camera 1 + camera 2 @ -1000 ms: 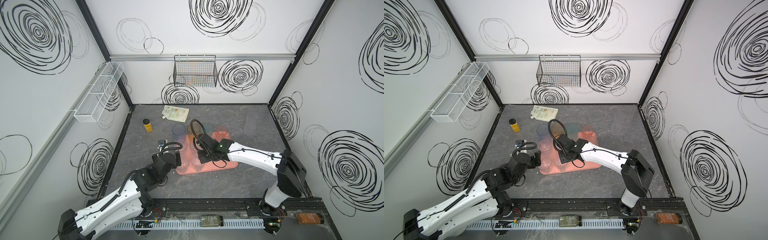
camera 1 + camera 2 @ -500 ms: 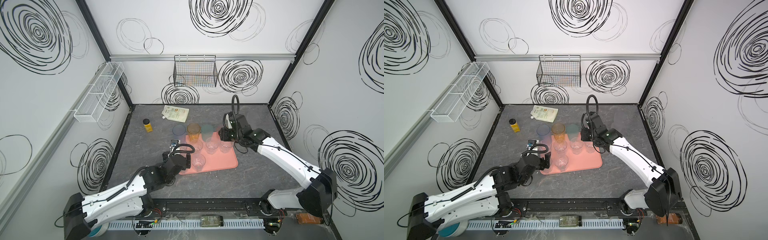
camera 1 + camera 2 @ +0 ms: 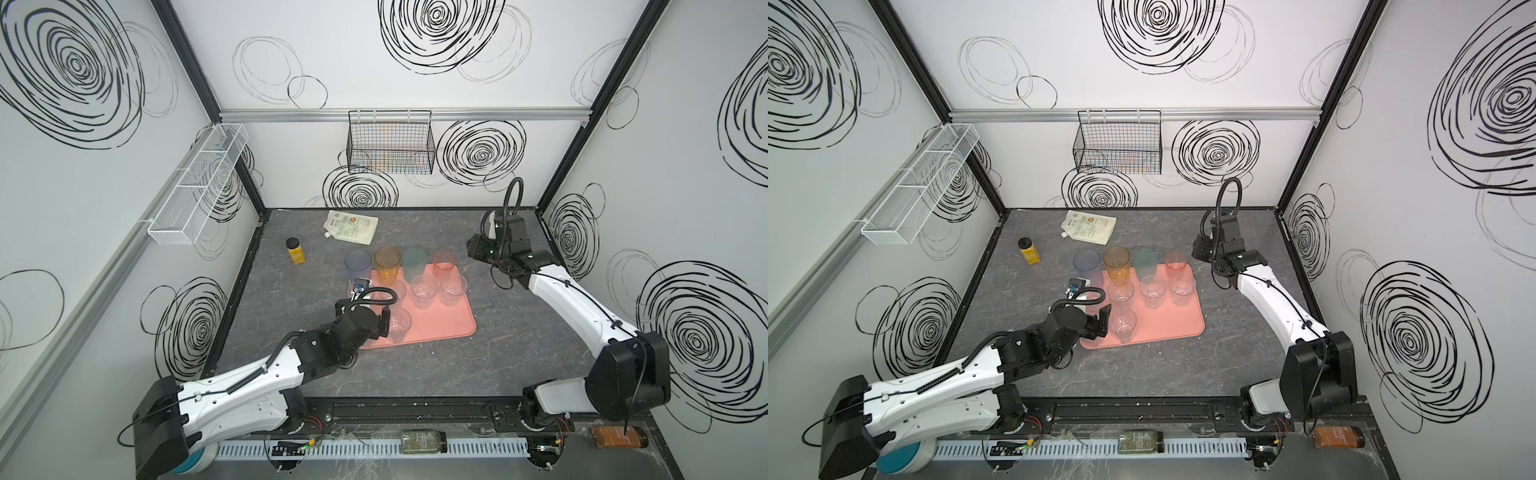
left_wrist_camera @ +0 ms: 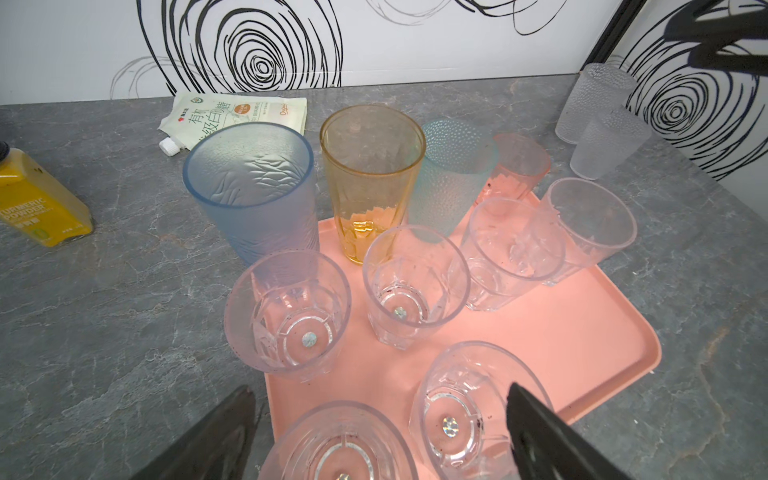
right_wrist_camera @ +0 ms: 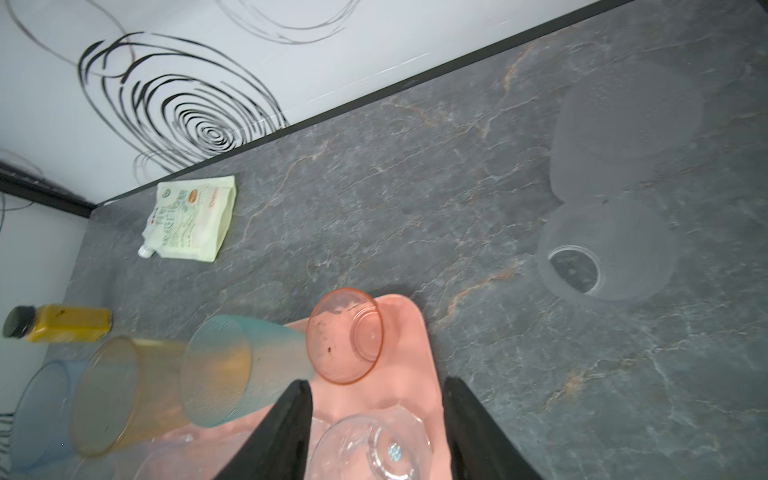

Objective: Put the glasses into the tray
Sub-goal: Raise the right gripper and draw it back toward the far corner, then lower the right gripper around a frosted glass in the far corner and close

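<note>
**Tray and glasses, with both arms.** The salmon-pink tray lies mid-table on the grey tabletop. Along its far edge stand the blue tumbler, amber tumbler, teal tumbler and pink tumbler. The blue tumbler's base is hidden, so whether it rests on the tray cannot be told. Six clear faceted glasses stand nearer the robot. Two frosted tumblers stand on the table, well apart from the tray.

The left gripper has its jaws spread wide above the near clear glasses, not closed on any. The right gripper has its jaws partly apart and empty, and hangs above the table beside the tray's far right corner.

A spouted pouch and a turmeric bottle sit off the tray.
</note>
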